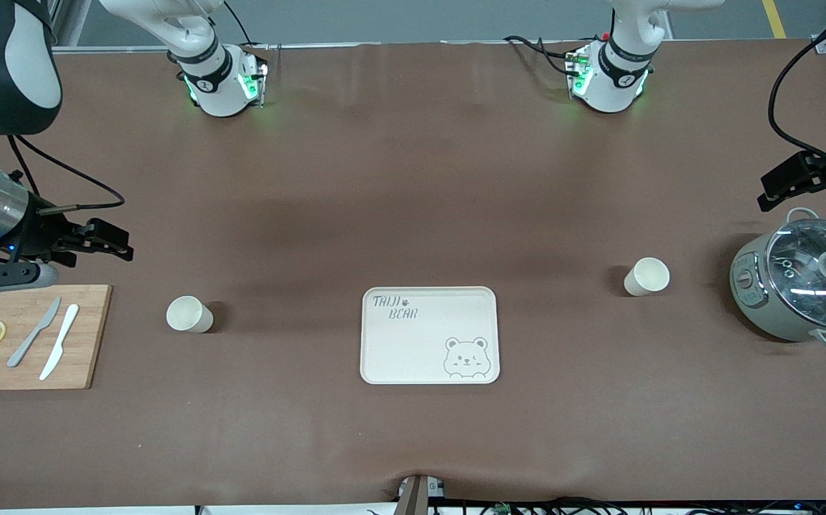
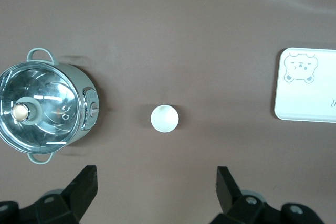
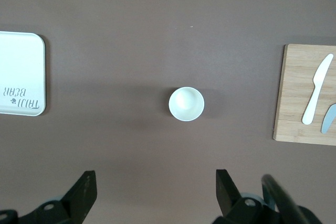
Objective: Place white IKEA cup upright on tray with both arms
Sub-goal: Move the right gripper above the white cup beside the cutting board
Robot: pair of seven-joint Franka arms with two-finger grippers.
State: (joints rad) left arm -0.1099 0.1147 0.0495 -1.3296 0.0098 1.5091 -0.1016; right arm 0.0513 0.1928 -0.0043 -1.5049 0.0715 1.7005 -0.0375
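White cup (image 3: 186, 104) upright below right gripper (image 3: 152, 187), second cup (image 2: 164, 118) below left gripper (image 2: 155, 184), jaws spread (both empty), tray (image 1: 430, 335) between cups

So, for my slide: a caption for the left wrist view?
Open left gripper above a white cup, between lidded pot and tray.

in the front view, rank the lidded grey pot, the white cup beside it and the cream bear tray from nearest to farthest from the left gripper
1. Lidded grey pot, just below the open left gripper, at the left arm's end of the table.
2. White cup, upright, between the pot and the tray.
3. Cream rectangular bear tray, mid-table, nearer the front camera.
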